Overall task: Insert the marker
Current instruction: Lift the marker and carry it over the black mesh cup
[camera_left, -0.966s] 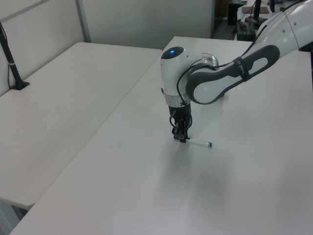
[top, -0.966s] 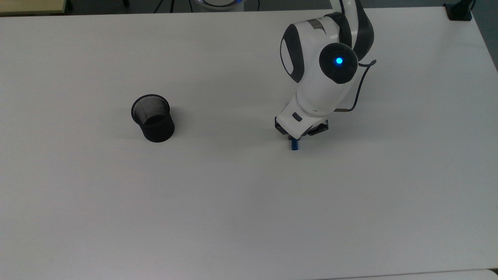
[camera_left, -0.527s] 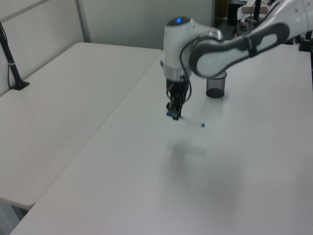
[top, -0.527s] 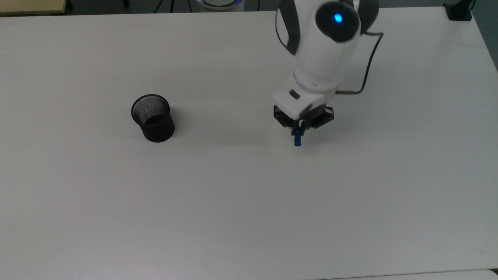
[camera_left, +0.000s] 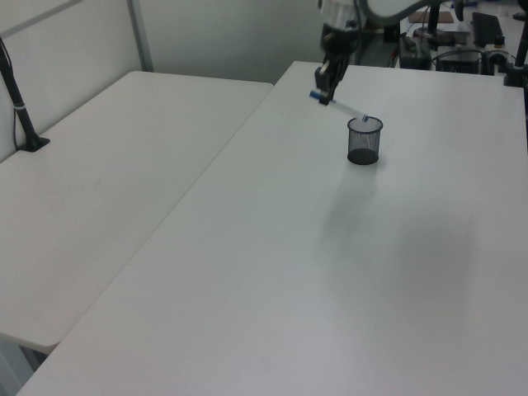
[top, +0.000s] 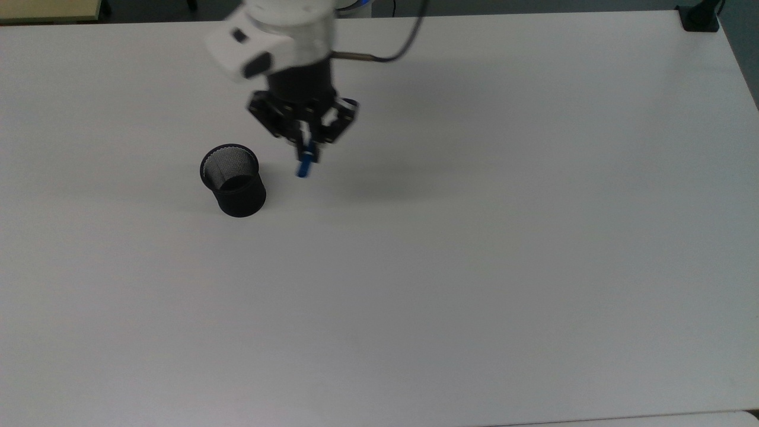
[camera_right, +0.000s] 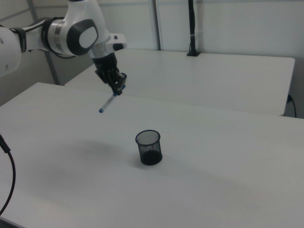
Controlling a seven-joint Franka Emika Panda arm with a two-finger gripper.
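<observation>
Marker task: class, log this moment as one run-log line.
phase: carry | gripper: shut on marker, tilted, airborne | mesh cup: upright, empty | insertion: not yet

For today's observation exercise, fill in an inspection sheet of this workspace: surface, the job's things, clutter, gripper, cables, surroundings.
Surface: white table, bare apart from the cup.
Job's things: marker held in the air, tilted, its lower end hanging free; in the top view it is right of the black mesh cup, not yet inside. The cup stands upright.
Clutter: nothing seen.
Gripper: gripper shut on the marker near its upper end, raised above the table.
Cables: a dark cable runs from the arm's wrist.
Surroundings: a second white table beside this one; a black post stands on it.
</observation>
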